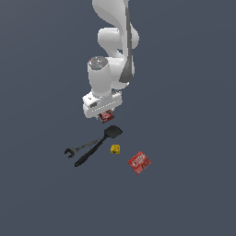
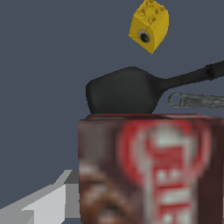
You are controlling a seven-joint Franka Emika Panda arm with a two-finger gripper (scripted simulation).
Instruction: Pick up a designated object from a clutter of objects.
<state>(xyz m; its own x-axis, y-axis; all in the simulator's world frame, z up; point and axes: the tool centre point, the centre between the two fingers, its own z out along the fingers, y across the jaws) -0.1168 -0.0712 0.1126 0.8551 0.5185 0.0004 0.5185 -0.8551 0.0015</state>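
The designated object (image 1: 106, 116), a small dark red-brown box with white lettering, sits right under the white hand, between the fingers of my gripper (image 1: 106, 115). In the wrist view the box (image 2: 148, 175) fills the lower frame, blurred and very close. One pale finger (image 2: 41, 203) lies against its side; the other finger is hidden. The gripper looks shut on the box. The rest of the clutter lies beyond it: black spatula (image 1: 97, 145), dark wrench (image 1: 77, 150), tiny yellow cube (image 1: 115, 149) and bright red packet (image 1: 139, 162).
The spatula's head (image 2: 122, 92) lies just past the box, with the wrench's end (image 2: 192, 100) and the yellow cube (image 2: 149, 25) further on. All of them rest on a plain dark grey floor (image 1: 41, 193).
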